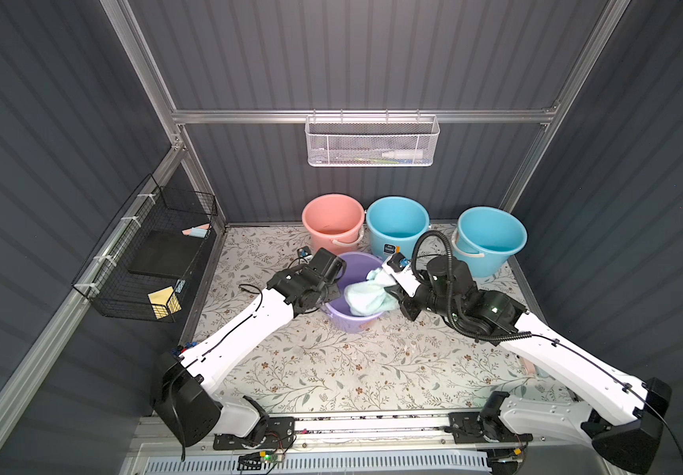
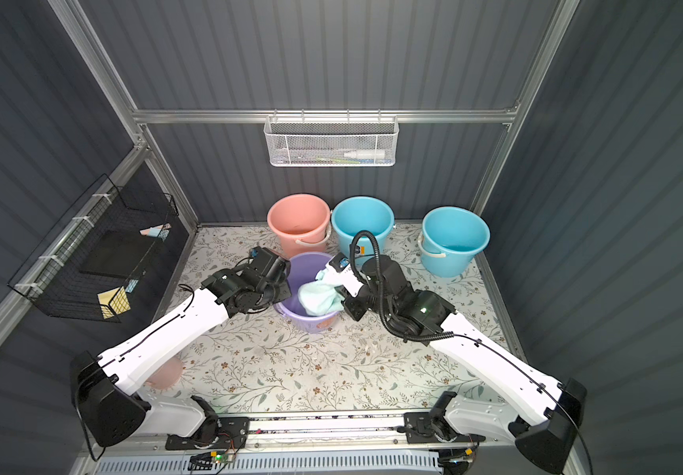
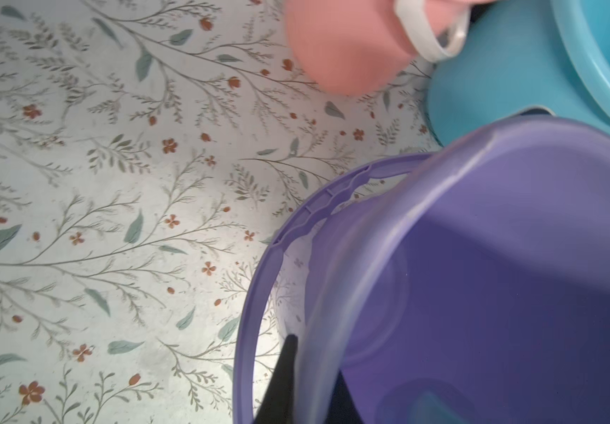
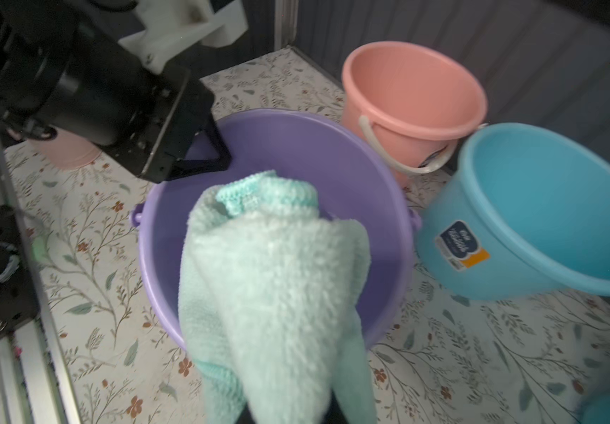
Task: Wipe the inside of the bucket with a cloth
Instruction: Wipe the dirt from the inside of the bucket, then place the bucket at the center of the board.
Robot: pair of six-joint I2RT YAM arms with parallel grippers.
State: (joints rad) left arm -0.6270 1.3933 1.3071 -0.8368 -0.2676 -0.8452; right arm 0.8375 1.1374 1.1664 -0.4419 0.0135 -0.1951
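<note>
Pinching the mint-green cloth (image 4: 277, 286) in the right gripper (image 1: 392, 290), draping it into the purple bucket (image 4: 388, 191) (left gripper (image 4: 219, 156) pressed together on its rim).

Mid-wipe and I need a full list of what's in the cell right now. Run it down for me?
purple bucket: one, purple, table centre, between the arms
cloth: one, mint green, over the purple bucket's mouth
pink bucket: one, pink, back row
blue buckets: two, blue, back row, beside the pink bucket
mesh basket: one, white, back rail, white bottle inside
wire basket: one, black, left wall, yellow pad inside
table cover: one, pale floral, under the buckets
left gripper: one, black, fingers shut on the purple bucket's rim
right gripper: one, black, shut on the cloth
</note>
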